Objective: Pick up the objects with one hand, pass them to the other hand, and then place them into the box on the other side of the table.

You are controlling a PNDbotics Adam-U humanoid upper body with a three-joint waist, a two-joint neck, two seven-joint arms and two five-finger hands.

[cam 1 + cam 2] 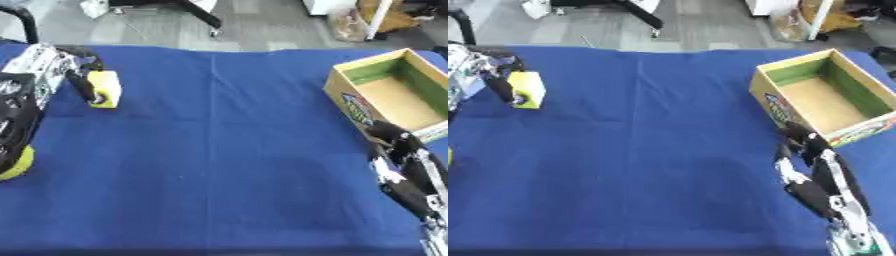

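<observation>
I see my left hand (74, 70) pinching a yellow block (107, 88) above the worktop (219, 150); right hand (820, 180) idles, fingers relaxed, beside the box (824, 95).

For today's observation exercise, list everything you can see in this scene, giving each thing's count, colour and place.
Small yellow block: one, yellow, far left, held by the left hand.
Open cardboard box: one, tan and green inside, printed side, right side of the table.
Blue tablecloth: one, blue, covering the table.
Left arm: one, black, left edge, partly out of view.
Yellow rounded thing: one, yellow, below the left arm, left edge.
Left hand: one, black and silver, far left, fingers curled round the block.
Right hand: one, black, lower right, open.
</observation>
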